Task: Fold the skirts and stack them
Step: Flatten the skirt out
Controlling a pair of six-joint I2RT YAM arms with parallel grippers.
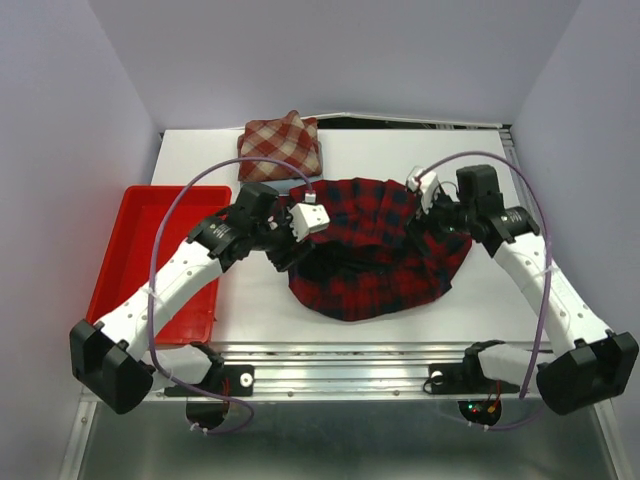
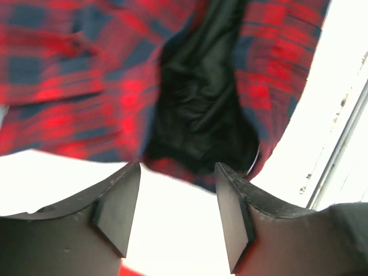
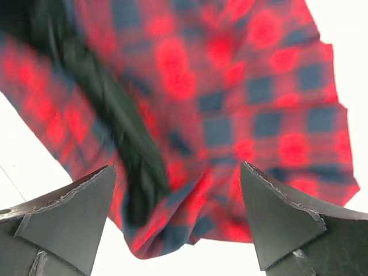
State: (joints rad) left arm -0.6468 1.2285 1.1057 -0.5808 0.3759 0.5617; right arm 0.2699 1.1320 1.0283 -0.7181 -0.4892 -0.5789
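White table (image 1: 255, 310) carries the plaid skirt (image 1: 375, 250), bunched with its black lining (image 2: 201, 103) showing, just in front of both claws. Left gripper (image 2: 177, 178) and right gripper (image 3: 178, 178) stand open and hold nothing, one at each side, probably to take its edges for a fold. Folded check skirt (image 1: 280, 143) lies beyond them, likely as the base of the stack.
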